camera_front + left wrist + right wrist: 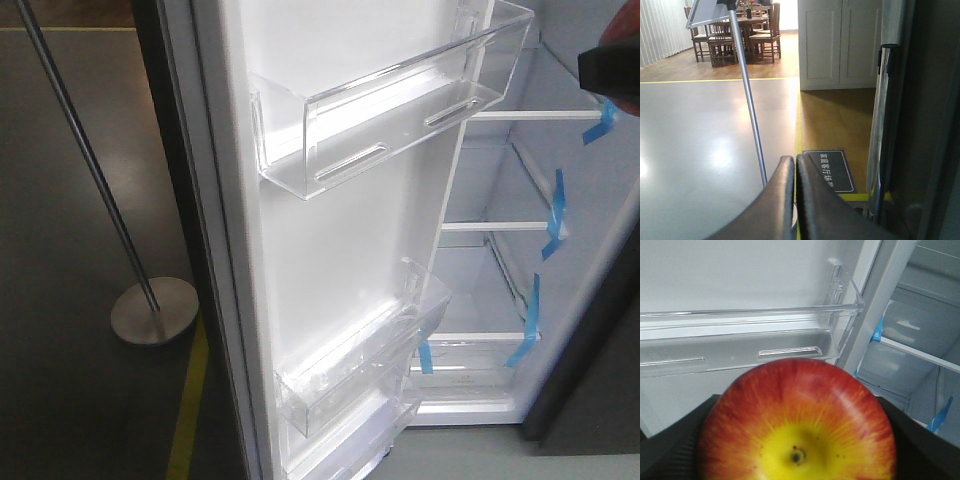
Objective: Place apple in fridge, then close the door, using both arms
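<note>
Between the black sides of my right hand sits the apple, gripped on both flanks, its stem dimple facing the camera. It hangs before a clear bin on the open door, with the fridge shelves, edged in blue tape, off to the right. My left hand is pressed closed on nothing, above the grey floor.
</note>
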`<state>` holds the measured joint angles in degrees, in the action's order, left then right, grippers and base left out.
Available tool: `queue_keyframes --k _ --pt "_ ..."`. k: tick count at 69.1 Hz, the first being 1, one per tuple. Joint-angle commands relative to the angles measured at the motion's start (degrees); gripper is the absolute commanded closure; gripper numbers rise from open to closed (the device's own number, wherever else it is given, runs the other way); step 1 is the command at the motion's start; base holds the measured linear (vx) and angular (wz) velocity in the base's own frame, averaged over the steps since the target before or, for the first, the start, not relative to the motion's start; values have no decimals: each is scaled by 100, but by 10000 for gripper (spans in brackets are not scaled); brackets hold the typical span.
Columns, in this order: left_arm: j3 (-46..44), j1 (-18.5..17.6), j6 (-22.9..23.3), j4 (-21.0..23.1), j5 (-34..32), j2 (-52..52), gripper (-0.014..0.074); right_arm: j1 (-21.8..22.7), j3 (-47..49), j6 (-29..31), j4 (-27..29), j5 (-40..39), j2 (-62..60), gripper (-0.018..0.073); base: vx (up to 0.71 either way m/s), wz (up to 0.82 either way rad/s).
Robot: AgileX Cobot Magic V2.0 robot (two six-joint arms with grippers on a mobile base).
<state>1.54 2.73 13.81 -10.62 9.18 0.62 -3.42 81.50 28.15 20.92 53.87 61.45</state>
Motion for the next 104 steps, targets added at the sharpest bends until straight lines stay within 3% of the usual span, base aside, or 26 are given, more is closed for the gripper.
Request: queue_keyframes --k 1,35,41,48,62,71,80,93,104 --pt "87 -10 38 4 -401 91 604 -3 167 -13 103 -438 -81 483 0 0" --pt "87 -10 38 4 -401 91 604 -3 167 20 219 -730 -81 483 0 0" --pt "87 -10 38 4 -401 91 604 -3 167 196 521 -1148 -76 483 0 0" --pt "87 -10 38 4 -401 91 604 -3 292 696 1268 -1702 46 483 0 0" --pt "87 -10 38 4 -401 91 604 -3 1144 2281 2990 -1639 986 483 0 0" --pt "87 -10 38 4 -401 91 604 -3 1725 2862 3760 -1523 1765 483 0 0" --pt "87 -10 38 4 -401 91 604 -3 2235 2997 4028 -1151 2520 481 0 0" --pt "87 -10 38 4 -401 91 604 -3 2647 3020 3948 -755 3285 466 0 0" --pt "87 -10 38 4 -401 91 604 -3 2713 3020 3955 -592 3573 375 0 0"
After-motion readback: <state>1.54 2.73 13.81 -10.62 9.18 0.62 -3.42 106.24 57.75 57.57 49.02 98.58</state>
